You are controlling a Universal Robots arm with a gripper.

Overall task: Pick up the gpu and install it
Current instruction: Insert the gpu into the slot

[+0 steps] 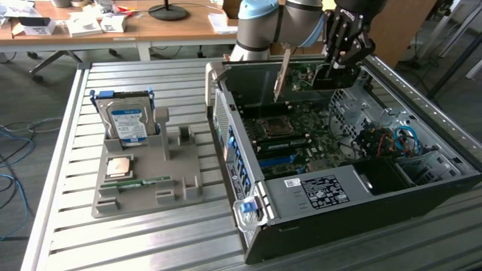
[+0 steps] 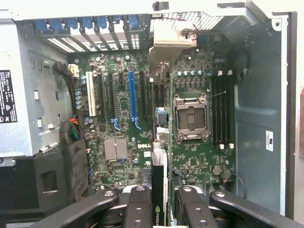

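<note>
My gripper (image 1: 332,66) is shut on the gpu (image 1: 299,77) and holds it upright above the back of the open computer case (image 1: 421,169). In the wrist view the gpu (image 2: 159,183) appears edge-on as a thin dark card between the two black fingers (image 2: 137,206), with its silvery end bracket (image 2: 172,39) at the far end. It hangs over the motherboard (image 2: 118,166), between the long blue slot (image 2: 132,95) and the processor socket (image 2: 190,117). I cannot tell whether its lower edge touches a slot.
At the exterior view's left, a grey holder (image 1: 150,180) on the slatted metal table (image 1: 75,237) carries a blue-labelled hard drive (image 1: 128,123), a processor (image 1: 119,167) and a green memory stick (image 1: 135,183). Case walls, a black power supply (image 1: 324,192) and cables (image 1: 403,138) surround the board.
</note>
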